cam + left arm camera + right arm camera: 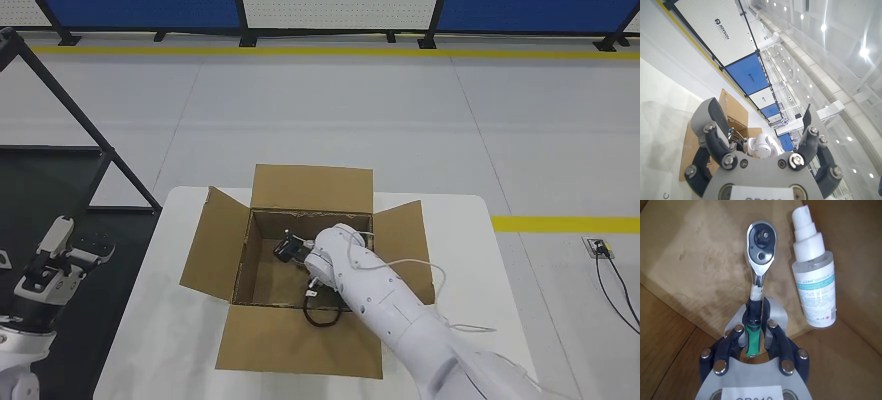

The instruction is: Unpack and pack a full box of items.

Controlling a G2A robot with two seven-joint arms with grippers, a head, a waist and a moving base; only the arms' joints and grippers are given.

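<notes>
Inside the cardboard box [310, 185], the right claw [757, 312] is seen in the right wrist view open around the green-and-black handle of a ratchet wrench [761, 249]. From the top view these contents are hidden by the right arm [370, 295], which is bent down into the box. A spray bottle [814, 279] is laid just beside the wrench, apart from it, close to a fold where the box floor meets a wall.

The box is set on the white worktop [180, 330] with all four flaps folded outward. Bare brown floor is left open on the wrench's far side from the bottle. The left claw [762, 108] is held well away from the box with its fingers spread wide apart on nothing, and the box is viewed past them in the left wrist view.

The wrench's long axis is run straight out from the claw, its chrome head farthest from the claw and its square drive turned towards the camera. The bottle is laid roughly parallel, its white nozzle pointed the same way as the head.
</notes>
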